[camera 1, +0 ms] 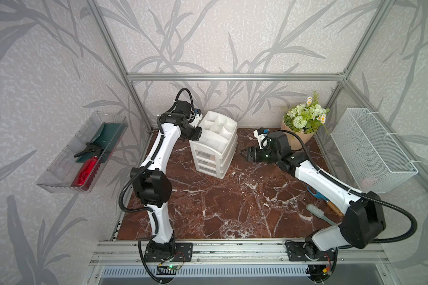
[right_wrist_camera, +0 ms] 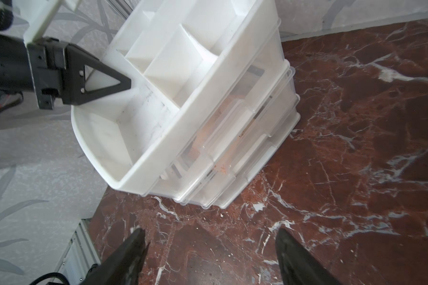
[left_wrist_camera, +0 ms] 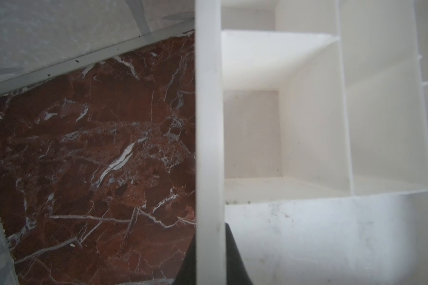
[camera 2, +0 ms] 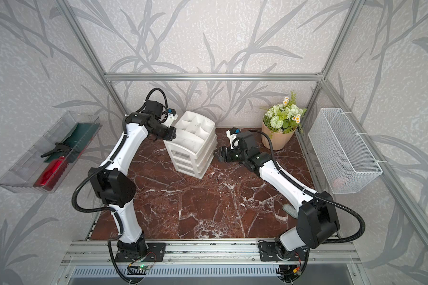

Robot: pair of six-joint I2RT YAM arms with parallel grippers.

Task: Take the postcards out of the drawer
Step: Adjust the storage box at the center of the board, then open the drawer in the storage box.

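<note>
— While the left gripper [left_wrist_camera: 211, 261] pinches the top rim of the white drawer unit [camera 1: 213, 148], where are the postcards [right_wrist_camera: 208, 138]?
— Inside it, a peach blur behind the clear drawer fronts; which drawer, I cannot tell.
— And the right gripper [right_wrist_camera: 210, 234]?
— Fingers spread wide, holding nothing, above the red marble table [camera 1: 232, 209], near the unit.
— The unit itself?
— Upright on the table, between the two arms.

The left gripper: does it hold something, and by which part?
The left gripper pinches the white plastic drawer organiser by its top tray's rim.
</note>
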